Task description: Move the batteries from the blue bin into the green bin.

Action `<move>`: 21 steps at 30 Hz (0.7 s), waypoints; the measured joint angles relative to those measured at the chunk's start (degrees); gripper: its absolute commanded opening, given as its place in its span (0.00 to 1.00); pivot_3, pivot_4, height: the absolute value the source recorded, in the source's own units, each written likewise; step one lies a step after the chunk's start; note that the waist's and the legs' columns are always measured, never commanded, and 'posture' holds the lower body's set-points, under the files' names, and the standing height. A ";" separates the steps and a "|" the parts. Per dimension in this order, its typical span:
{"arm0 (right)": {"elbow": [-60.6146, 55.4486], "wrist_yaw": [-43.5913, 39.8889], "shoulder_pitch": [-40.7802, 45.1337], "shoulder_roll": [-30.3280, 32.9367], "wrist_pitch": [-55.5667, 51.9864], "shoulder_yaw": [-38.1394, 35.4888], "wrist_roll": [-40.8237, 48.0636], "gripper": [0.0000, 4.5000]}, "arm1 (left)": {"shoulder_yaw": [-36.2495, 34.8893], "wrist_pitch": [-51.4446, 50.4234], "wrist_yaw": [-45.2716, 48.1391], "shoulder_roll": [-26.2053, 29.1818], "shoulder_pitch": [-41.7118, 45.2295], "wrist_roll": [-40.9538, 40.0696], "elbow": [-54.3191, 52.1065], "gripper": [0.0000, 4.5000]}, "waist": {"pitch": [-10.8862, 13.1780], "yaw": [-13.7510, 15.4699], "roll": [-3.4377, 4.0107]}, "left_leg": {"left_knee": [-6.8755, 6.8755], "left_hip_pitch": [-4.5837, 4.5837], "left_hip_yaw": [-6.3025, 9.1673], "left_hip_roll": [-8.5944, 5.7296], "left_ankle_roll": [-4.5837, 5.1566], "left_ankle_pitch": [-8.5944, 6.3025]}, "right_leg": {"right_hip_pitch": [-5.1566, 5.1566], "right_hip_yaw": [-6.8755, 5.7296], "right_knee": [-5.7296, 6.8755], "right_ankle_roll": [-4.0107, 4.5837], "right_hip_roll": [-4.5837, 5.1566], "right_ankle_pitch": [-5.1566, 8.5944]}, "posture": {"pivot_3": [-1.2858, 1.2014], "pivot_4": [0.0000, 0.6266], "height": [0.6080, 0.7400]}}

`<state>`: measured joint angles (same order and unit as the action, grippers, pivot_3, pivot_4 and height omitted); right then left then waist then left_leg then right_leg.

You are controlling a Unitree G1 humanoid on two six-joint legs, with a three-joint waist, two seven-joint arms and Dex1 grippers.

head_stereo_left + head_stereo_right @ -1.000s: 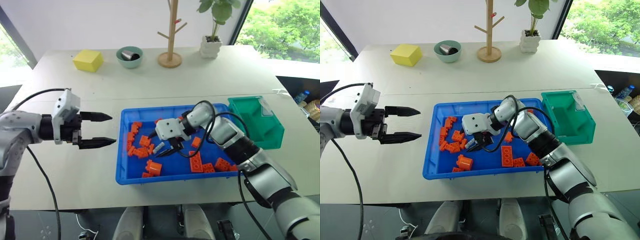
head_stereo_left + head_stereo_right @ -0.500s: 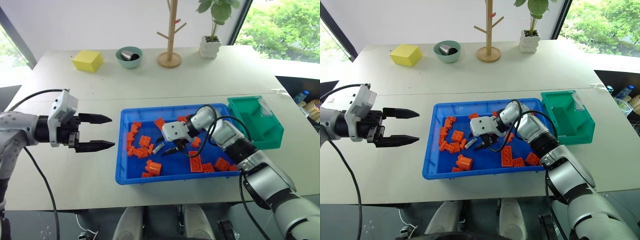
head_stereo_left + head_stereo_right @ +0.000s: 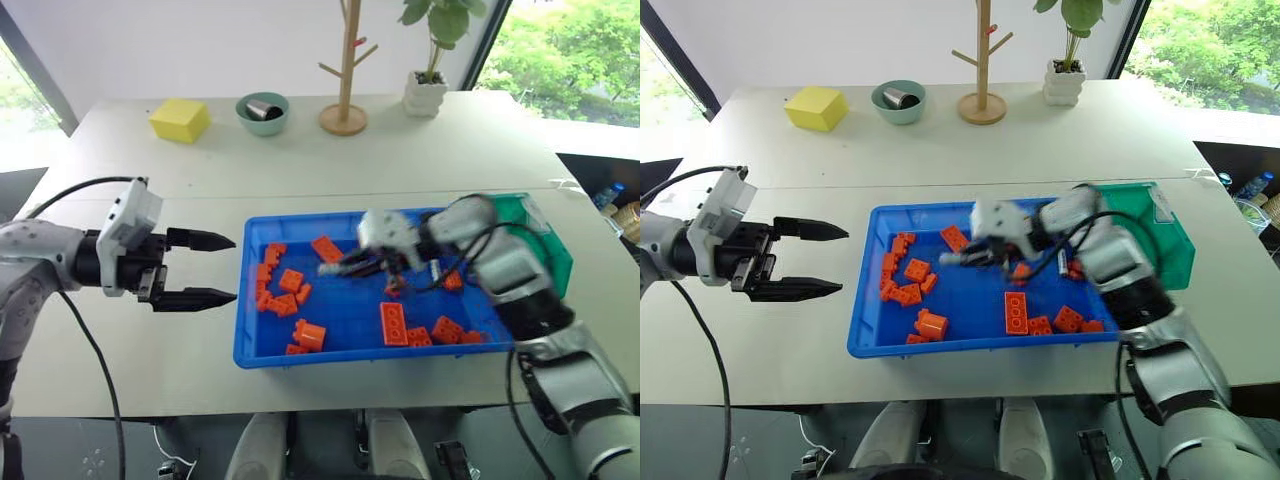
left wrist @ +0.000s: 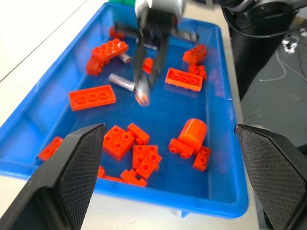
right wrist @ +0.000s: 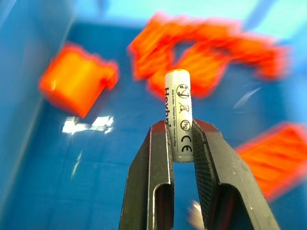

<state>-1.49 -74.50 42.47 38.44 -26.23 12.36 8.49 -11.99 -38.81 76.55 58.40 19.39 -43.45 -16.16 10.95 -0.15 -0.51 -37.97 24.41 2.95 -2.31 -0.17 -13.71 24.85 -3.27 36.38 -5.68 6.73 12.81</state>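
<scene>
While your right gripper (image 5: pixel 181 143) is clamped on one battery (image 5: pixel 179 115), it hangs above the blue bin (image 3: pixel 258 345), the cylinder poking out past the fingertips with its printed label facing the wrist camera. You can see three more batteries (image 4: pixel 122 83) lying on the bin floor among the orange bricks (image 4: pixel 91 97). Your left gripper (image 3: pixel 205 270) sits over the table beside the bin, jaws spread and empty. Your green bin (image 3: pixel 1175 250) stands against the blue bin's far right end.

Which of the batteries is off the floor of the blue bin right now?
The battery pinched upright in the right pincer, lifted over the blue bin. Three more batteries lie flat among the orange bricks.
</scene>
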 measured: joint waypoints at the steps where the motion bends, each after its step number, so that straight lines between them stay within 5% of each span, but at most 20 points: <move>1: -1.76 1.54 -0.65 3.09 -2.95 -4.05 1.16 0.02 | 0.07 -0.53 -0.32 -0.24 0.54 -0.51 -0.09 1.00 | 0.00 0.25 -0.01 | 0.00 0.00 -0.01 0.00 0.00 0.00 | -0.02 0.00 -0.04 0.00 0.00 0.00 | 0.52 0.24 0.71; 9: -0.45 10.92 -15.53 19.58 -11.10 -23.65 1.09 0.02 | 1.34 -0.53 -1.78 -3.02 2.76 -1.08 1.02 1.00 | 0.00 1.00 -0.01 | 0.00 -0.01 -0.19 0.00 0.05 -0.03 | -0.08 0.01 -0.12 0.02 0.06 0.02 | 0.52 0.24 0.71; 17: 1.97 20.99 -23.64 21.11 -10.99 -23.89 -3.88 0.02 | 3.32 0.59 -3.52 -6.86 6.09 -0.35 2.62 1.00 | -0.01 -0.45 0.01 | -0.02 -0.15 -0.41 0.09 0.08 -0.03 | -0.11 0.10 -0.05 0.04 0.06 -0.01 | 0.52 0.24 0.71; 18: 2.42 21.96 -23.65 21.11 -11.13 -23.89 -4.21 0.24 | 3.62 0.60 -3.52 -6.92 6.05 -0.21 2.63 1.00 | -0.01 -0.47 0.01 | -0.02 -0.15 -0.41 0.09 0.08 -0.03 | -0.10 0.10 -0.05 0.04 0.05 -0.01 | 0.52 0.24 0.71; 21: 2.74 23.53 -23.01 21.07 -13.46 -23.88 -3.66 0.55 | 4.02 0.89 -3.49 -6.94 6.05 0.27 2.64 1.00 | -0.01 -0.48 0.01 | -0.02 -0.15 -0.39 0.09 0.09 -0.04 | -0.11 0.09 -0.05 0.04 0.05 -0.01 | 0.52 0.24 0.71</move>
<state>1.25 -50.97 19.46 59.51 -39.69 -11.52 4.83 -7.97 -37.92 73.06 51.46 25.44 -43.18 -13.52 10.94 -0.63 -0.49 -38.00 24.26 2.56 -2.22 -0.08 -13.75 24.75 -3.17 36.33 -5.64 6.78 12.80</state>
